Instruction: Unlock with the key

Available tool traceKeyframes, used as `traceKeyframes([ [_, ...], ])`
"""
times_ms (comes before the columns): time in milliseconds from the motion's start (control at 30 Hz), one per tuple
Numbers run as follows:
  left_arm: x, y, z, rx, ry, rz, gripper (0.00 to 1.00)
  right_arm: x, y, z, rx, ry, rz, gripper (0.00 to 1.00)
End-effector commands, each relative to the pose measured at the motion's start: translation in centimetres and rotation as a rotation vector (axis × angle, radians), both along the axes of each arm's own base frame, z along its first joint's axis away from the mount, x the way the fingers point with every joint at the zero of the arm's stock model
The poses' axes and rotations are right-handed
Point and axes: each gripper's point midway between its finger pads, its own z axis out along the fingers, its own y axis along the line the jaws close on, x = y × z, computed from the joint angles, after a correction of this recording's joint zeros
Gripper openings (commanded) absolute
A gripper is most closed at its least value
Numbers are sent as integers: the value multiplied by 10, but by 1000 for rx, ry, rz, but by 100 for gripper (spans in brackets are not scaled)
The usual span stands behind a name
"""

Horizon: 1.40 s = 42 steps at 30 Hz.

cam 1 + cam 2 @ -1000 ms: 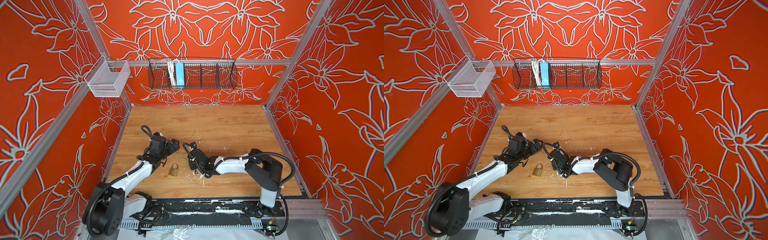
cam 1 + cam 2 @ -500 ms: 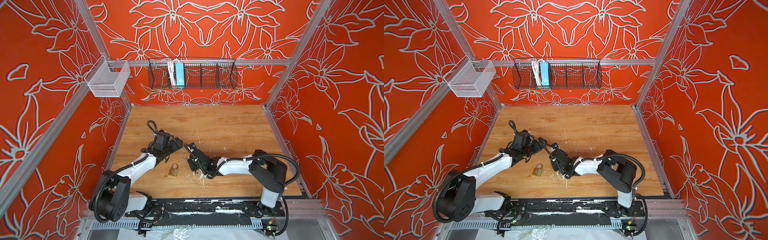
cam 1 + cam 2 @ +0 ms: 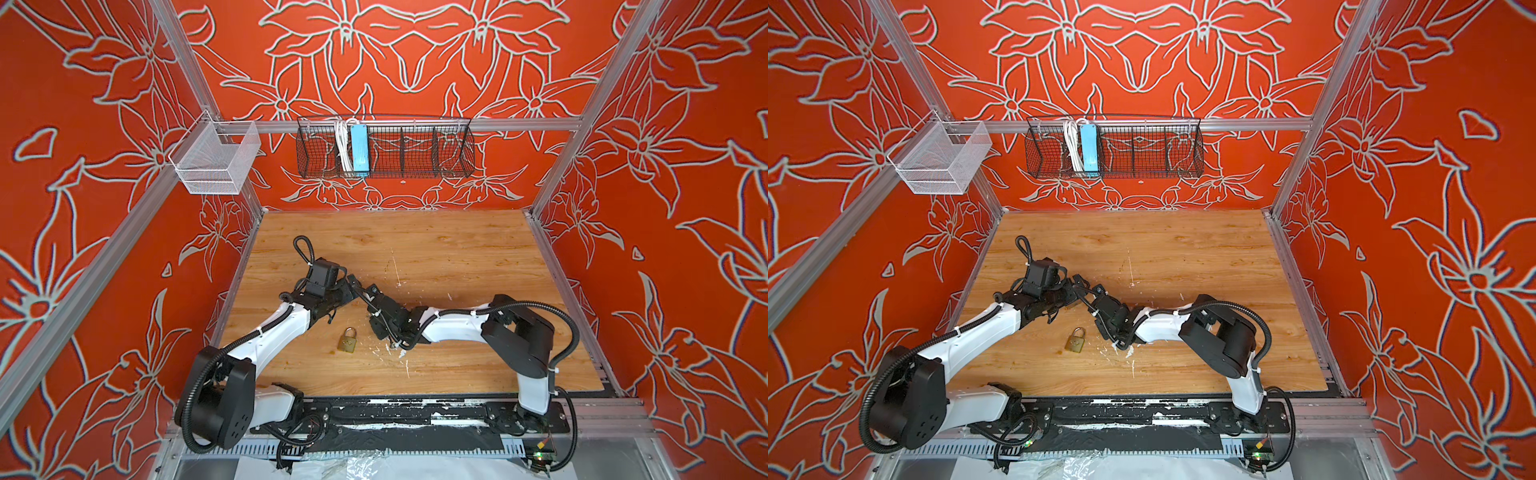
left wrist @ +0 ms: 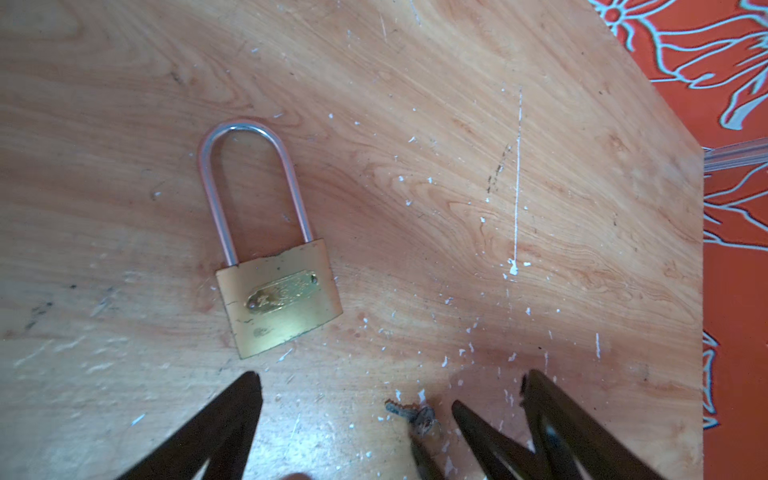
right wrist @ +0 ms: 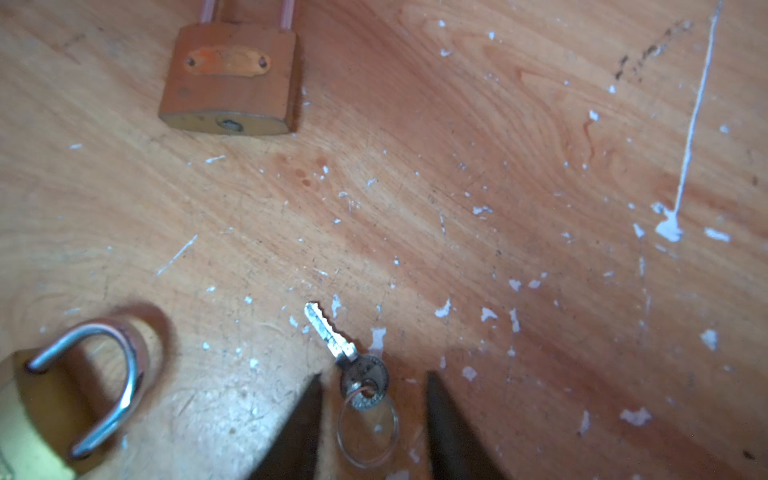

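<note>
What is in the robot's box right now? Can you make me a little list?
Key: on the wooden table, ring attached
Right gripper: open, fingers either side of the key's head
Left gripper: wide open, holding nothing
Long padlock: flat on the table, shackle shut
Short padlock: on the table, nobody touching it

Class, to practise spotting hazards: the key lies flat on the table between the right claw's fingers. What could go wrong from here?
The key lies flat on the table; the open right claw may slide it rather than lift it.
The left claw is close in both top views; they might collide.
A padlock and a second padlock lie near; it could try the wrong one.
</note>
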Motion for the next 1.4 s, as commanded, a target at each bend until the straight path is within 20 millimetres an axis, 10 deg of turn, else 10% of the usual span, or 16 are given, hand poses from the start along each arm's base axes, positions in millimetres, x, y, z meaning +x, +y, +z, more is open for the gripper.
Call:
traceKeyframes([
  [0,-3,11,4,17,-8,41,97,-2,-4,-13,-79,24,14,28],
  [467,-3,12,7,-5,-30,50,98,-7,-28,-27,-174,52,-4,33],
  [633,-1,8,1,-17,-14,30,97,-6,-37,-20,-173,51,-5,0],
  [1367,27,-29,5,-132,-279,-134,75,-21,-53,72,86,172,224,0],
])
